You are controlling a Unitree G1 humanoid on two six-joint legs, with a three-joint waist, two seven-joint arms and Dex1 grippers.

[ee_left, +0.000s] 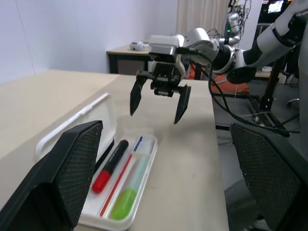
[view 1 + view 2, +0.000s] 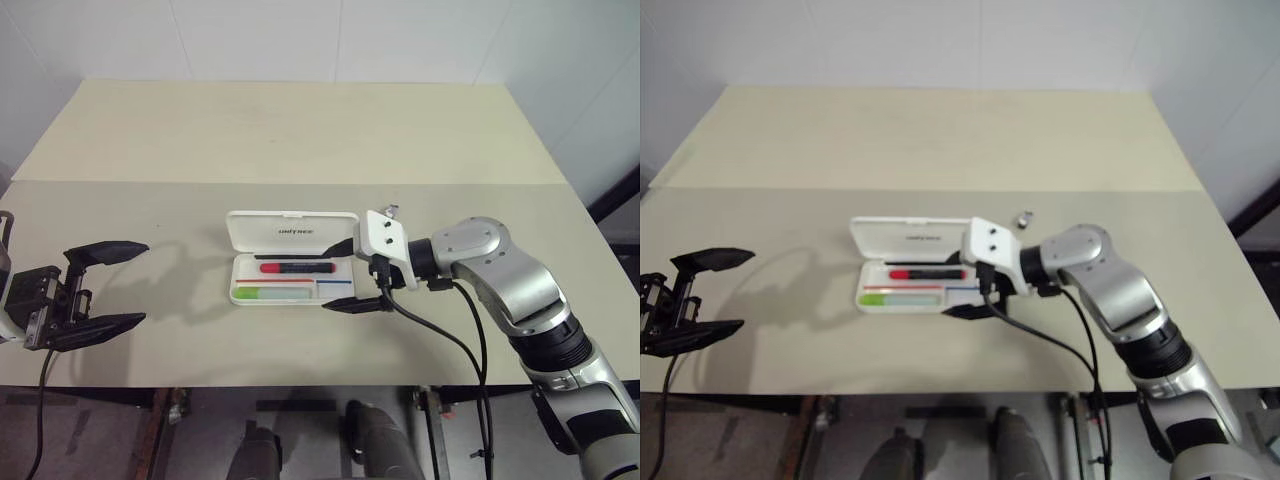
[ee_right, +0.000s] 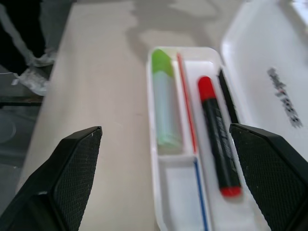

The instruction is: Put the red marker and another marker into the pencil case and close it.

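**Both markers in the open pencil case**

Lying open on the bench [image 2: 300,130]: the pencil case [image 2: 292,267], lid tipped back on its far side. Inside the tray, the red marker [image 2: 297,268] toward the lid, the pale green marker [image 2: 275,293] along the near wall, a thin red-and-blue line between. Just off the case's right end, the right gripper [image 2: 350,275], jaws spread wide, holding nothing. Well left of the case, the left gripper [image 2: 108,285], jaws likewise spread and empty.

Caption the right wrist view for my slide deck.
Open right gripper above the open pencil case holding the red marker and green marker.
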